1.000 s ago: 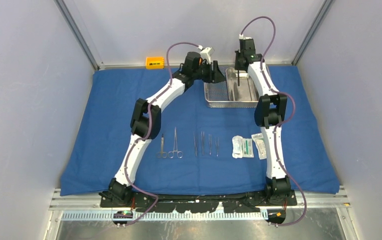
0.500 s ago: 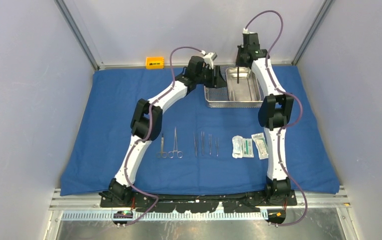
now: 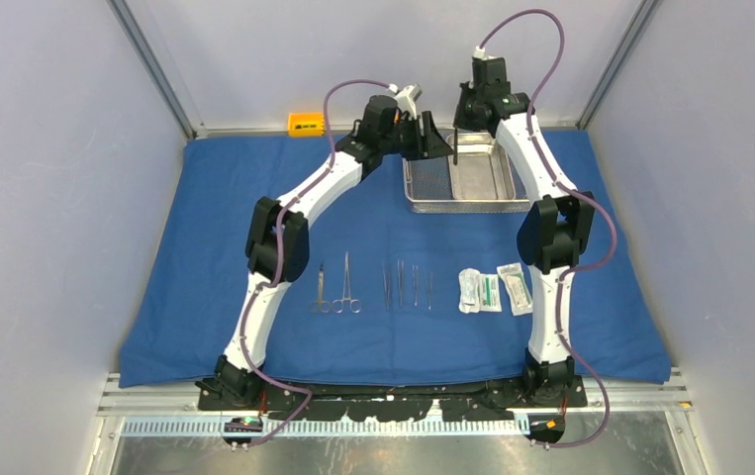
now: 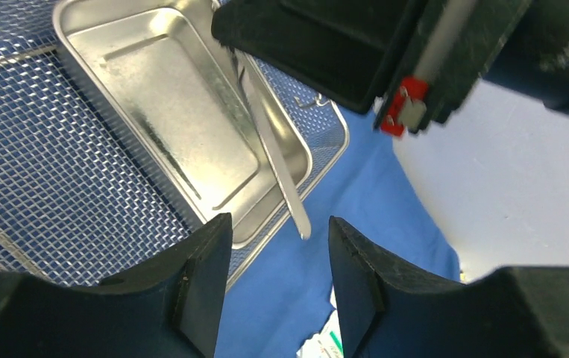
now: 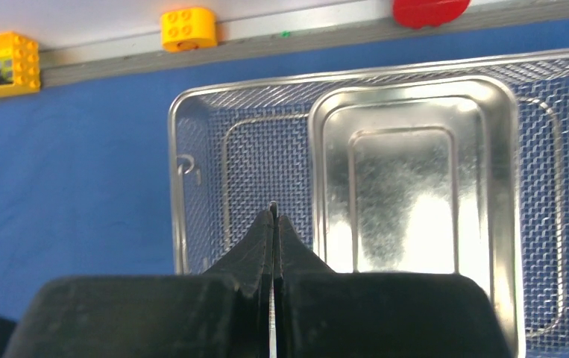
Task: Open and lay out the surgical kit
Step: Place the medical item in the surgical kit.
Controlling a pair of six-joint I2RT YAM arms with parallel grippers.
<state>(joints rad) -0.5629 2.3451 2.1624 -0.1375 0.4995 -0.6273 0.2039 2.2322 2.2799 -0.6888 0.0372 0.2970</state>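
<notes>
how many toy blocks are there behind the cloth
3, all past the far edge of the cloth in the right wrist view: orange block at the left, yellow block in the middle, red block at the right, cut off by the frame. More may be hidden.

Enclosure: 3 plain pale grey-lilac panels, namely back wall [image 3: 383, 49], left wall [image 3: 37, 198] and right wall [image 3: 719, 198]. 2 aluminium posts in the back corners: left post [image 3: 152, 64], right post [image 3: 611, 64]. Grey rail [image 3: 244, 129] runs along the foot of the back wall. Near edge: aluminium frame bar [image 3: 145, 396], white slotted strip [image 3: 383, 427], dull steel sheet [image 3: 383, 457] below it. Light is even and diffuse, with soft shadows.
</notes>
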